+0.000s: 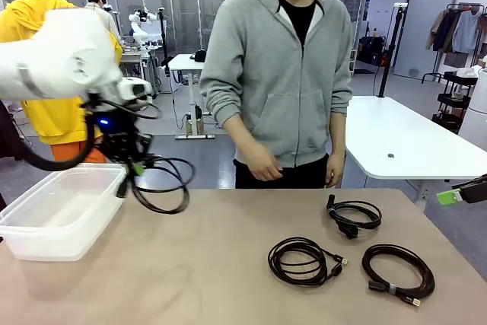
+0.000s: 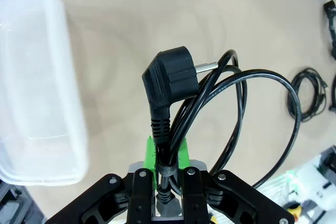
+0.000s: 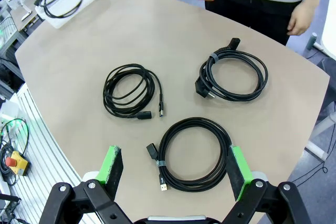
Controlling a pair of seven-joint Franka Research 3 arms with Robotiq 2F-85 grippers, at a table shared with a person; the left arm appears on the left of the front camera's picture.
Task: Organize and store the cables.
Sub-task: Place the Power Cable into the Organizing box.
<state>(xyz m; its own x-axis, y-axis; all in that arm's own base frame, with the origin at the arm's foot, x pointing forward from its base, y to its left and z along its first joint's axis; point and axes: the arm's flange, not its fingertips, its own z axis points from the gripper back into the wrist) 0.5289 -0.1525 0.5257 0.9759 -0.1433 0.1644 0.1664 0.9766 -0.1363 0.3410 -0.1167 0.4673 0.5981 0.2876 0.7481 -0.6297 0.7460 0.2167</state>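
Front view shows the broad tan tabletop [image 1: 221, 294] across the lower frame. A person in a grey zip hoodie [image 1: 281, 74] stands at its far edge with both hands low in front of the body. At the table's left end sits a clear rectangular plastic tub [image 1: 38, 243].

Three of the thin black coiled cables lie flat on the right half of the table, apart from one another. The far coil [image 1: 354, 217] has a chunky plug and lies nearest the person. The middle coil [image 1: 303, 262] is closest to the table's centre. The near-right coil [image 1: 398, 270] is bound by a small grey tie. In my right wrist view, that tied coil [image 3: 195, 153] lies directly below my camera.

A fourth looped black power cord [image 1: 163, 185] hangs in the air just beside the tub's right end, clear of the tabletop. My left gripper [image 1: 131, 167] is clenched on it. In the left wrist view my green pads [image 2: 153, 153] pinch the bundled strands just below its black angled mains plug [image 2: 170, 77], and the tub lies off to the left.

My right gripper [image 1: 459, 195] is at the right edge of the frame, above the table's end. In the right wrist view its jaws [image 3: 174, 156] stand spread wide and hold nothing.
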